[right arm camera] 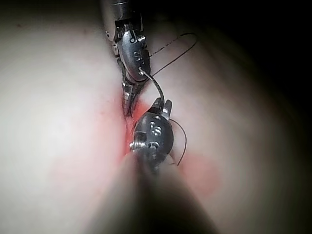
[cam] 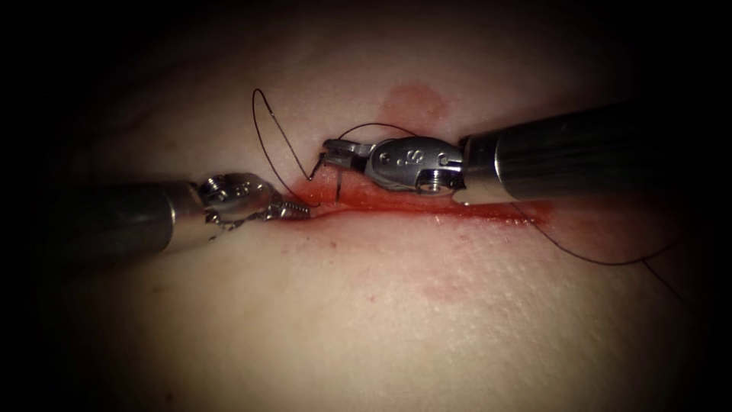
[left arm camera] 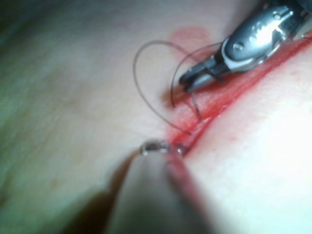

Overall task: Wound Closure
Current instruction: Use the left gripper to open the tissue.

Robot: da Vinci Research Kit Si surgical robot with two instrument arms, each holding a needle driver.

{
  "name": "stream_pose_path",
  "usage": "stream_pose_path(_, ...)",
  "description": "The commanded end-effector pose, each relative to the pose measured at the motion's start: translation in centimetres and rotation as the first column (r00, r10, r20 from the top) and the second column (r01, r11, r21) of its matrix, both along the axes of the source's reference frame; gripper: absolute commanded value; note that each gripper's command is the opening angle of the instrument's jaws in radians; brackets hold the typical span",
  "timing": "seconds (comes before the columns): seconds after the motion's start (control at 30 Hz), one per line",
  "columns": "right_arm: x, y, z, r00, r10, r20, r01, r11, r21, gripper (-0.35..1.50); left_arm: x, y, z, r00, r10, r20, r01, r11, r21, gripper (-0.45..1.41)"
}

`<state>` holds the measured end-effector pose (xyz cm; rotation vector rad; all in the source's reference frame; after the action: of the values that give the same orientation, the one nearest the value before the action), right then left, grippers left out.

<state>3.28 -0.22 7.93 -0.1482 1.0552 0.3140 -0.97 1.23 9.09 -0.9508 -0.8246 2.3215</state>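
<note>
The cut [cam: 488, 217] runs across the tissue [cam: 381, 328], lined with red fluid [cam: 396, 204]. My right tool [cam: 329, 155] comes in over the cut, jaws shut on the curved needle [cam: 336, 185] near one end. From there the needle arcs down to the cut's far edge near its left end; its depth in the tissue is unclear. My left tool [cam: 299, 210] lies at the cut's left end, jaws shut with nothing seen between them. Dark thread [cam: 256, 130] loops above the left tool. The wrist views show the needle [right arm camera: 152, 83] [left arm camera: 196, 105], the right tool [left arm camera: 187, 80] [right arm camera: 161, 103] and the left tool [right arm camera: 129, 100].
More thread [cam: 595, 259] trails out from under the right shaft across the tissue toward the right. A pale red stain [cam: 415, 99] marks the tissue beyond the right tool. Both shafts lie low over the tissue.
</note>
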Motion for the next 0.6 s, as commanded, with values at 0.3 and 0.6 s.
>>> stream_pose_path(0.3,0.04,-0.1,-0.11,1.0,-0.013,-0.002,0.013,1.0,-0.009,-0.35,-0.1,-0.04,0.07,1.0,-0.008,0.004,0.008,1.0,0.002,-0.22)
stream_pose_path(0.6,0.0,-0.07,-0.19,1.0,-0.008,-0.008,0.008,1.0,-0.011,-0.35,-0.12,-0.07,0.07,1.0,-0.012,0.005,0.012,1.0,0.001,-0.25)
